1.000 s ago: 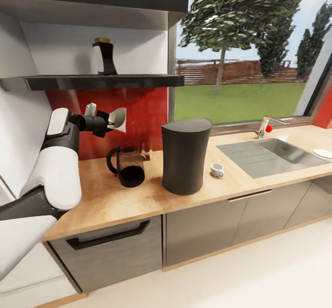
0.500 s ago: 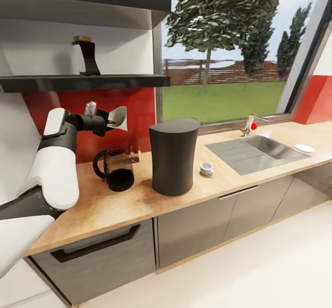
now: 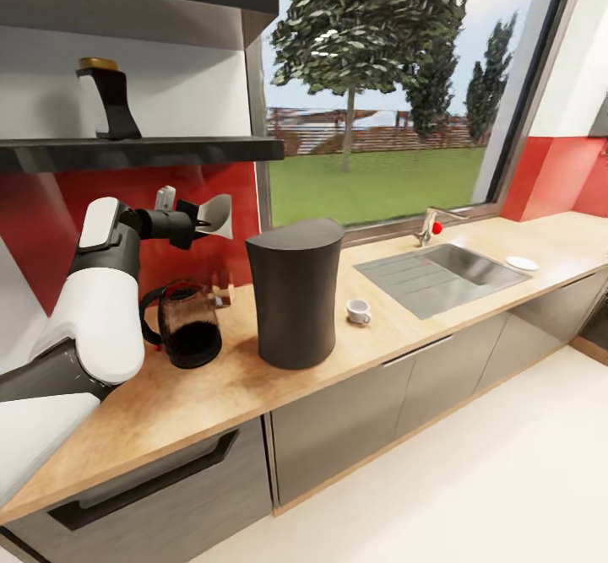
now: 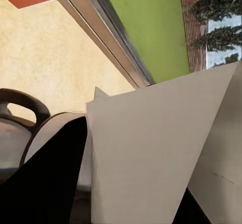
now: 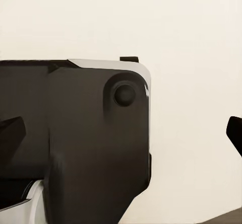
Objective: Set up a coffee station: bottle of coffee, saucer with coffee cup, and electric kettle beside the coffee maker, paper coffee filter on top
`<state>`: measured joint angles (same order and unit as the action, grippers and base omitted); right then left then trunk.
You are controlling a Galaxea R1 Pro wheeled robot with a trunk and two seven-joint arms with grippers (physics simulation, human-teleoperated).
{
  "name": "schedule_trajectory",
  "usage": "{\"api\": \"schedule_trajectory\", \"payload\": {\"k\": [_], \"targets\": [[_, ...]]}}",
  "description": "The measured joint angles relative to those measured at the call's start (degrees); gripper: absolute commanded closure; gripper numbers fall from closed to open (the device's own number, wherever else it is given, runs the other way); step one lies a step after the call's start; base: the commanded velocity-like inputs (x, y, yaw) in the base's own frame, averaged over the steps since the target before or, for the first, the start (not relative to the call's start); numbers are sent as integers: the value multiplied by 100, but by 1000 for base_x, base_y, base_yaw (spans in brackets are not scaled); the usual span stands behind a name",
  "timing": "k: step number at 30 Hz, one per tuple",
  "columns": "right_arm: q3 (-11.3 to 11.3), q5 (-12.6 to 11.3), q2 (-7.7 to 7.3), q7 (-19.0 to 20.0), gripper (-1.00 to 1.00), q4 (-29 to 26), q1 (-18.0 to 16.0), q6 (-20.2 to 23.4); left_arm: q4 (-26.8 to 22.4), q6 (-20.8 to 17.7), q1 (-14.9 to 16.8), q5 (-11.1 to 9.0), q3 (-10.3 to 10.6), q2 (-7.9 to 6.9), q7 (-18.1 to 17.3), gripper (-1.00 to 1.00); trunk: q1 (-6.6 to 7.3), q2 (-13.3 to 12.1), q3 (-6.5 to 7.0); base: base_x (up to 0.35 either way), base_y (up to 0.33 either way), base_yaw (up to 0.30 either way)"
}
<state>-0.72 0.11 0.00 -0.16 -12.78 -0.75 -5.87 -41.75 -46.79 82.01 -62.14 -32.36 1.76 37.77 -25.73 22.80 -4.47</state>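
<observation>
Left end effector (image 3: 205, 224) at centre-left pinches a pale paper coffee filter (image 3: 219, 215) — apparently; bottle of coffee (image 3: 103, 99) upper left on kitchen shelf (image 3: 143, 152).

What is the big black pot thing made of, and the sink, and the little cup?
The tall coffee maker looks like matte black plastic: dull, no shine. The sink looks like brushed steel: grey, with a soft sheen and ribbed drainer. The coffee cup looks like white ceramic, smooth and plain, though it is too small to be sure.
</observation>
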Motion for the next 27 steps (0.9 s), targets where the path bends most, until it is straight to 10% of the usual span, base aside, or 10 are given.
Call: {"api": "schedule_trajectory", "payload": {"k": [27], "targets": [[0,5,0,-1,-100,-1,0,-26,0,-3,0,-8,3,-60,-13,100,-2,-1,0,91,75,-52]]}}
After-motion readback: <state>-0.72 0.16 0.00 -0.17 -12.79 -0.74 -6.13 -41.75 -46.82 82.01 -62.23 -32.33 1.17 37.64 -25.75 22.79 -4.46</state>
